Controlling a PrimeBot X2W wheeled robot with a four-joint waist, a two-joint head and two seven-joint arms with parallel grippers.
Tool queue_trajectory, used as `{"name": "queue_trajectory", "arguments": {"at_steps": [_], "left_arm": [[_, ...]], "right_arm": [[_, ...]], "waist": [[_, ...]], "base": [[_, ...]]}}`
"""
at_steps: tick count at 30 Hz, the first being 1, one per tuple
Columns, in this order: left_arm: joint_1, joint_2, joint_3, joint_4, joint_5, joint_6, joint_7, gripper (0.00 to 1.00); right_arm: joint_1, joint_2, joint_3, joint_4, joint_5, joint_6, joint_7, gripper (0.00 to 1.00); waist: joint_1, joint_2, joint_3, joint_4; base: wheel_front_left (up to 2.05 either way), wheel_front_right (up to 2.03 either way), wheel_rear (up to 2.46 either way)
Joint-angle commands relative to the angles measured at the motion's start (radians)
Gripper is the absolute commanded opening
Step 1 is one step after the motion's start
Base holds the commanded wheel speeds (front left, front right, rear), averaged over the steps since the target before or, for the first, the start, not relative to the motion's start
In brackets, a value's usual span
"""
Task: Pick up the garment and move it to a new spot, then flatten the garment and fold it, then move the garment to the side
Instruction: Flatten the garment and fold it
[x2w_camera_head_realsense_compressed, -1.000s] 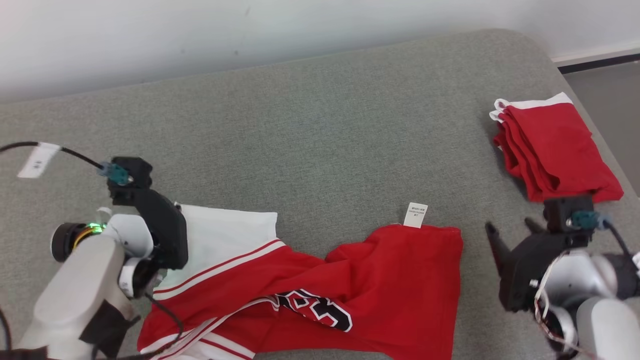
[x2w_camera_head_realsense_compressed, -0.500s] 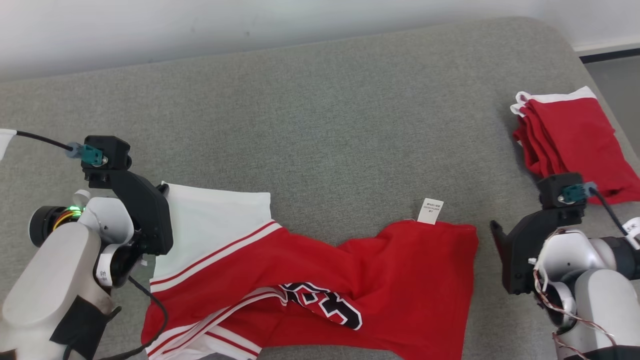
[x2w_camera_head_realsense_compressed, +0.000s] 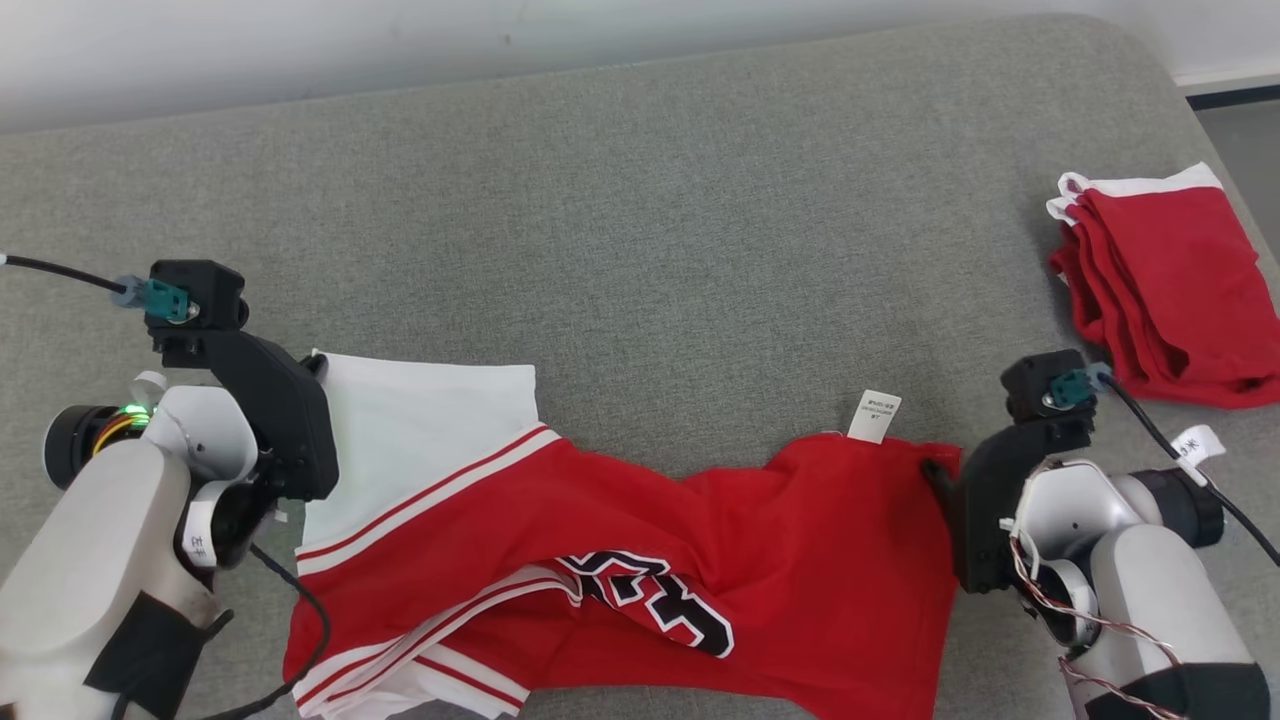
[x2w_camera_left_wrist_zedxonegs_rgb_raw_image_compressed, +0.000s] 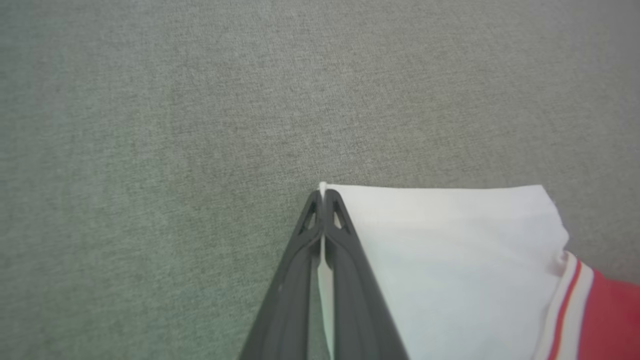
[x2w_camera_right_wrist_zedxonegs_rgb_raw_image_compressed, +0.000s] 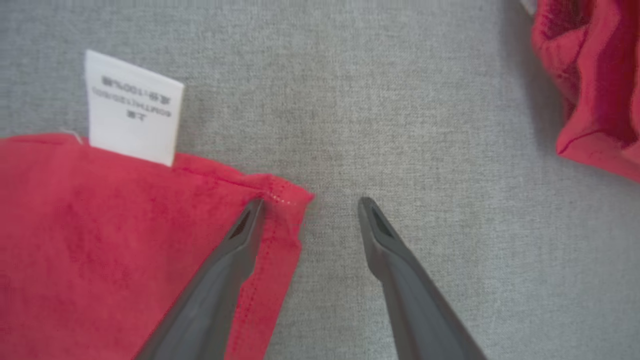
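Garment (x2w_camera_head_realsense_compressed: 620, 540): red jersey with white panel at left end, lying rumpled along near edge of grey cushion (x2w_camera_head_realsense_compressed: 650, 230).
Left gripper (x2w_camera_left_wrist_zedxonegs_rgb_raw_image_compressed: 323, 195): jaws closed, pinching far-left corner of white panel; fabric edge visible between fingers.
Right gripper (x2w_camera_right_wrist_zedxonegs_rgb_raw_image_compressed: 310, 202): jaws wide apart, nothing held. Straddles far-right red corner, one finger over fabric, other over bare cushion.
White label (x2w_camera_right_wrist_zedxonegs_rgb_raw_image_compressed: 132, 107): sticks out of hem near that corner.
Folded red pile (x2w_camera_head_realsense_compressed: 1165, 290): well apart, at right.
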Motion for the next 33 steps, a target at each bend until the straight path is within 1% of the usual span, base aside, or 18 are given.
{"name": "queue_trajectory", "arguments": {"at_steps": [1,2,3,4,5,6,7,8,9,12,14,18,22,25,27,30,32,33], "left_arm": [[-0.005,0.008,0.005,-0.006,-0.004,0.003,0.004,0.0],[-0.005,0.009,0.004,-0.008,-0.005,0.004,0.005,0.0],[-0.003,0.01,0.004,-0.01,-0.006,0.004,0.005,0.0],[-0.003,0.01,0.004,-0.01,-0.006,0.004,0.005,0.0],[-0.001,0.01,0.004,-0.011,-0.006,0.005,0.006,0.0],[0.002,0.011,0.003,-0.013,-0.006,0.004,0.005,0.0],[0.005,0.011,0.002,-0.014,-0.007,0.004,0.004,0.0],[0.007,0.011,0.002,-0.015,-0.007,0.006,0.0,0.0],[0.009,0.011,0.004,-0.018,-0.004,0.007,-0.011,0.0],[0.008,-0.002,0.028,-0.03,-0.019,0.006,-0.069,0.0],[0.008,-0.021,0.062,-0.043,-0.038,0.014,-0.134,0.0],[0.037,-0.061,0.109,-0.068,-0.062,0.003,-0.26,0.0],[0.077,-0.109,0.144,-0.083,-0.097,0.014,-0.353,0.0],[0.11,-0.129,0.181,-0.099,-0.129,0.016,-0.402,0.0],[0.123,-0.139,0.2,-0.113,-0.149,0.018,-0.424,0.0],[0.122,-0.134,0.237,-0.138,-0.178,0.023,-0.443,0.0],[0.09,-0.121,0.247,-0.158,-0.186,0.017,-0.425,0.0],[0.065,-0.11,0.248,-0.172,-0.191,0.011,-0.404,0.0]], "right_arm": [[-0.012,0.0,0.011,0.019,0.007,0.001,-0.003,0.83],[-0.019,0.002,0.016,0.03,0.009,0.001,-0.008,0.8],[-0.023,0.003,0.023,0.038,0.009,0.001,-0.007,0.56],[-0.023,0.003,0.023,0.038,0.009,0.001,-0.007,0.56],[-0.025,0.003,0.029,0.046,0.011,0.001,-0.007,0.48],[-0.025,0.002,0.032,0.053,0.013,0.001,-0.013,0.36],[-0.025,0.0,0.037,0.058,0.014,0.001,-0.016,0.22],[-0.027,-0.002,0.04,0.06,0.016,0.001,-0.021,0.02],[-0.03,-0.005,0.04,0.058,0.015,0.001,-0.027,0.0],[-0.042,-0.013,0.035,0.041,0.012,0.001,-0.058,0.0],[-0.049,-0.019,0.033,0.024,0.012,0.001,-0.08,0.0],[-0.044,-0.032,0.03,-0.009,0.027,0.001,-0.127,0.0],[-0.023,-0.044,0.028,-0.051,0.069,0.001,-0.18,0.0],[-0.001,-0.051,0.024,-0.079,0.121,0.001,-0.214,0.0],[-0.009,-0.055,0.028,-0.094,0.152,0.001,-0.231,0.0],[-0.055,-0.058,0.06,-0.108,0.209,0.001,-0.252,0.0],[-0.114,-0.074,0.1,-0.108,0.24,0.001,-0.276,0.0],[-0.158,-0.093,0.142,-0.113,0.244,0.001,-0.303,0.0]], "waist": [[-0.0001,0.0,0.003,0.003],[-0.0001,0.0,0.005,0.005],[-0.0001,0.0,0.005,0.007],[-0.0001,0.0,0.005,0.007],[-0.0001,0.0,0.006,0.008],[-0.0001,0.0,0.006,0.01],[-0.0001,0.0,0.006,0.012],[-0.0001,0.0,0.005,0.014],[-0.0001,0.0,0.003,0.015],[-0.0001,0.0,-0.007,0.017],[-0.0001,0.0,-0.019,0.018],[-0.0001,0.0,-0.057,0.024],[-0.0001,0.0,-0.106,0.04],[-0.0001,0.0,-0.138,0.051],[-0.0001,0.0,-0.15,0.054],[-0.0001,0.0,-0.142,0.051],[-0.0001,0.0,-0.111,0.044],[-0.0001,0.0,-0.087,0.04]], "base": [[0.0,0.0,0.0],[0.0,0.0,0.0],[0.0,0.0,0.0],[0.0,0.0,0.0],[0.0,0.0,0.0],[0.0,0.0,0.0],[0.0,0.0,0.0],[0.0,0.0,0.0],[0.0,0.0,0.0],[0.0,0.0,0.0],[0.0,0.0,0.0],[0.0,0.0,0.0],[0.0,0.0,0.0],[0.0,0.0,0.0],[0.0,0.0,0.0],[0.0,0.0,0.0],[0.0,0.0,0.0],[0.0,0.0,0.0]]}}
